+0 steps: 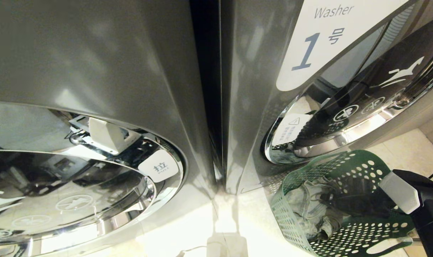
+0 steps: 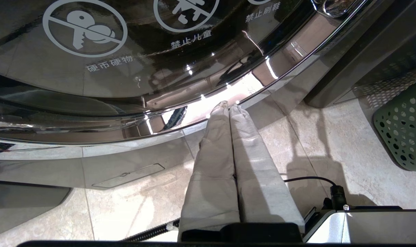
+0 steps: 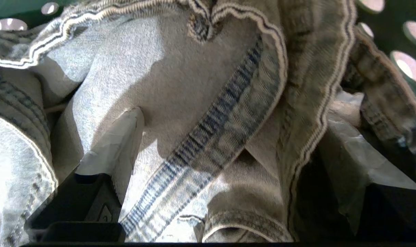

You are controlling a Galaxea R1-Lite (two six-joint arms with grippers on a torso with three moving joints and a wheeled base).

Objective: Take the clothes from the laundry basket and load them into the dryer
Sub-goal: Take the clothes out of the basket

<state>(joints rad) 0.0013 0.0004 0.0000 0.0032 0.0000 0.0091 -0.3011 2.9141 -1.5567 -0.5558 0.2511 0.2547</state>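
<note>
The right hand [image 3: 228, 137] is down inside the green laundry basket [image 1: 291, 221], its padded fingers [image 3: 115, 144] spread wide on either side of a fold of faded denim garment [image 3: 201, 103], nothing clamped yet. That denim lies crumpled in the basket, which sits on the tiled floor [image 2: 331, 147] just in front of the machine labelled Washer 1 [image 1: 327, 35]. It looks a thick, soft, fairly weighty cloth: it should bunch under the fingers and trail when lifted, so the stitched seam [image 3: 208, 137] or the hemmed edge running between the fingers looks the firmest place to pinch. Room is tight here, with the perforated basket wall close by one finger, and a loose leg could snag on the rim coming out. The dryer door [image 1: 77, 192] to the left, with its pull tab [image 1: 158, 166], appears closed, so there's no open drum to load yet. The left hand [image 2: 228, 108] is parked low before that door, fingers pressed together, empty.
</note>
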